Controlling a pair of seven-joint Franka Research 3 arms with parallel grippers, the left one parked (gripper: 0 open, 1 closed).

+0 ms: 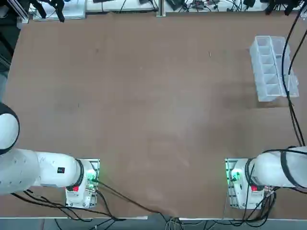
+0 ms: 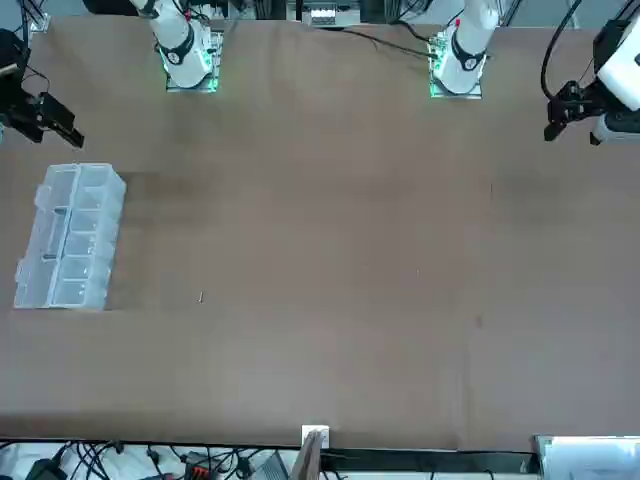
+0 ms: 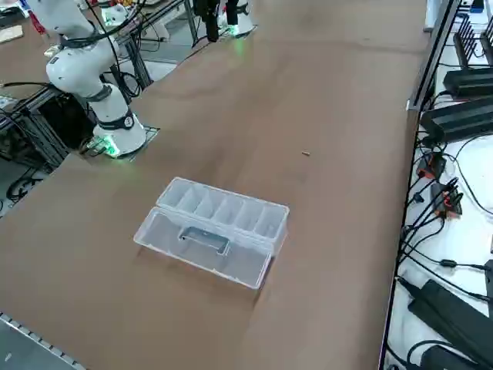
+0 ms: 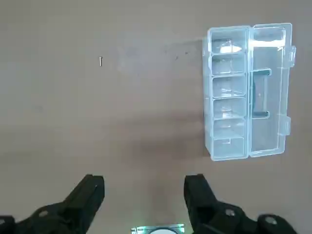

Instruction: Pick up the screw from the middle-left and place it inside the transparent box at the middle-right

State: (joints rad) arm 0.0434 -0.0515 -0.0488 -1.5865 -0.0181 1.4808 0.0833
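Observation:
The screw (image 1: 209, 54) is a tiny dark sliver lying bare on the brown table, also seen in the front view (image 2: 201, 296), the right side view (image 3: 306, 153) and the wrist view (image 4: 100, 61). The transparent box (image 1: 271, 67) lies flat near the table's right edge, its lid folded open beside a row of compartments (image 4: 226, 92). Nothing shows in the compartments. My right gripper (image 4: 144, 187) hangs high above the table, open with nothing between its fingers. It is well clear of both the screw and the box (image 3: 216, 231).
The right arm's base (image 1: 240, 182) stands at the near edge. Black cables (image 1: 288, 72) hang in the air, crossing the top view of the box's right side. Power bricks and cables (image 3: 454, 116) lie beyond the table's far edge.

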